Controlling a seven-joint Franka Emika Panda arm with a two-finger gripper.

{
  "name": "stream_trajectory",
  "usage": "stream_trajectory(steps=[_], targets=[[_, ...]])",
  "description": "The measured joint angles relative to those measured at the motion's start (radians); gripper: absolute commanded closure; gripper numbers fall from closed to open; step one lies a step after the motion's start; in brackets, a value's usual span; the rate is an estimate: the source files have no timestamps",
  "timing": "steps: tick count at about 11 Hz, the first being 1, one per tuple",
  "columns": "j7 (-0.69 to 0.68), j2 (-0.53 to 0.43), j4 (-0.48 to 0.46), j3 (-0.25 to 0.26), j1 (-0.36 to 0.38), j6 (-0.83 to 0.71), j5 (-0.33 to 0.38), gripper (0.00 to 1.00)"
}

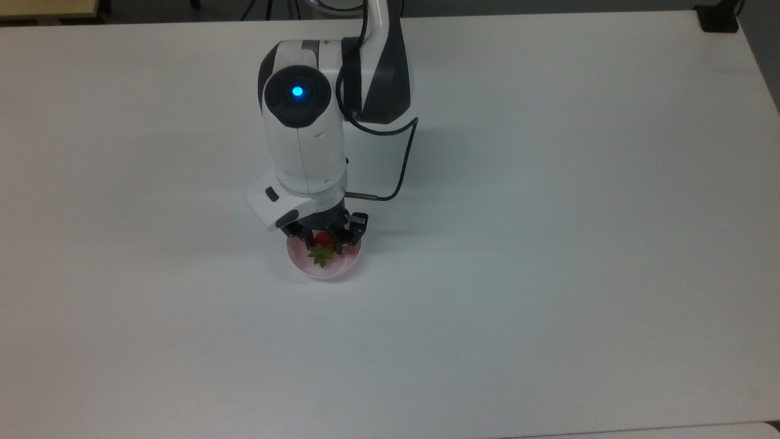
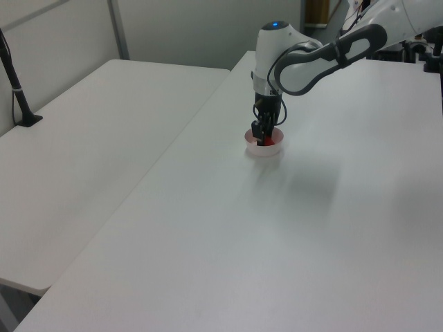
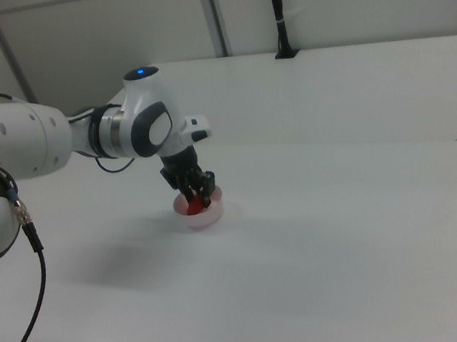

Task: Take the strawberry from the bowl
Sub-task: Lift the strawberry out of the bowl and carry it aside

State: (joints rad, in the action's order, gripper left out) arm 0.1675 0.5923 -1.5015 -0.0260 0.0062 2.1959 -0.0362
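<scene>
The small pale-pink bowl [image 1: 347, 263] [image 2: 266, 151] [image 3: 202, 220] sits on the white table, just below the arm's wrist in the top view. The red strawberry [image 1: 321, 238] [image 3: 192, 206] is inside it, its green leafy cap [image 1: 320, 255] pointing toward the top view's bottom edge. My gripper [image 1: 321, 242] [image 2: 261, 138] [image 3: 195, 196] reaches straight down into the bowl, one black finger on each side of the strawberry and pressed against it. The berry's upper end is hidden under the hand.
A black cable [image 1: 403, 160] loops off the wrist on the top view's right. A second white table [image 2: 90, 131] adjoins on the left view's left, with a black post [image 2: 15, 83] on it. A black block [image 1: 719, 18] sits at the top view's far right corner.
</scene>
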Motion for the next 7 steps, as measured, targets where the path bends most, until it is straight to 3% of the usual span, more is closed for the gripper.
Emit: stream_trajectory(steps=[5,7], targets=[[-0.001,-0.080,0.019,0.002,-0.006,-0.125,-0.001,0.54],[-0.057,-0.096,0.019,0.005,-0.041,-0.126,-0.010,0.54]])
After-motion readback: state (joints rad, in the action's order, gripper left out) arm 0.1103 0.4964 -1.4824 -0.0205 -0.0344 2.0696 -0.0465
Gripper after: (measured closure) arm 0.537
